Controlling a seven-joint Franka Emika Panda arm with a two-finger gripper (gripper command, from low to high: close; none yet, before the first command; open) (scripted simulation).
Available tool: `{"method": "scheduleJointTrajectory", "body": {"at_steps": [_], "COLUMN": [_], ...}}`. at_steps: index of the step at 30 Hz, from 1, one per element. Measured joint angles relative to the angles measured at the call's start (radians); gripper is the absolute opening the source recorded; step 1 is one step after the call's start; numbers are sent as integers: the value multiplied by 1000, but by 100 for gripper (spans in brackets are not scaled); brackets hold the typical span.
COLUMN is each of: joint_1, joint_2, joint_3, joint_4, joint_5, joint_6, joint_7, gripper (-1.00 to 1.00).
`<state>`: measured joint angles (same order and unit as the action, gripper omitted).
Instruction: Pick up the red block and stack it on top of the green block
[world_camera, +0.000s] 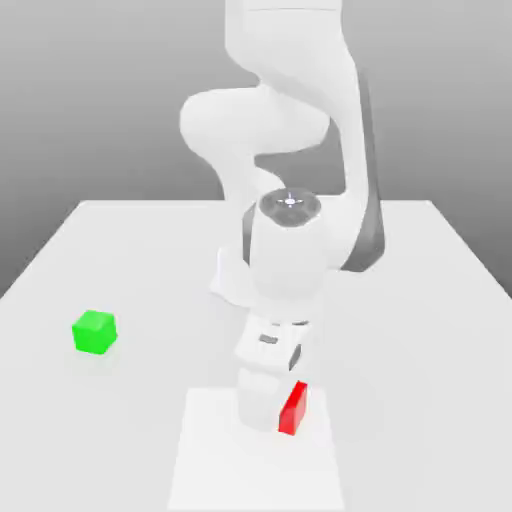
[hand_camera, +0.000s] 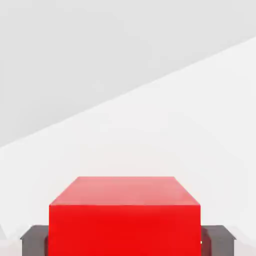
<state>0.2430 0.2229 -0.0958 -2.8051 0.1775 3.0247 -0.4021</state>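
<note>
Hand view: the red block (hand_camera: 125, 215) sits squarely between two dark finger pads (hand_camera: 34, 239), one pressed against each of its side faces; the jaws are wide apart and clamped on the cube. Such a centred, face-to-face hold probably serves to keep the block level during carrying, so that it can be set flat on another cube. Exterior view: the red block (world_camera: 293, 408) appears low at the gripper (world_camera: 272, 405), at or just above the pale mat (world_camera: 200, 470) near the front edge of the table (world_camera: 440, 300); whether it has left the surface cannot be told. The arm (world_camera: 290, 250) is folded steeply downward over it, the hand pointing down, which suits a grasp from above. The green block (world_camera: 95, 331) rests alone on the table, well apart toward the exterior view's left, with open surface around it. Judged from this layout, the grasp is made, while lifting, carrying and stacking remain.
</note>
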Motion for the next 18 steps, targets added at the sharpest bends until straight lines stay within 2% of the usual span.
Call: {"method": "scheduleJointTrajectory", "body": {"at_steps": [4,11,14,18], "joint_1": [7,45,34,-46], "joint_2": [-19,-184,-253,-358], "joint_3": [-12,-86,-91,-157], "joint_4": [-2,-24,-38,-47], "joint_5": [-18,-154,-193,-230], "joint_6": [-16,-153,-211,-301], "joint_7": [12,110,135,58], "gripper": [-100,-100,-100,-100]}}
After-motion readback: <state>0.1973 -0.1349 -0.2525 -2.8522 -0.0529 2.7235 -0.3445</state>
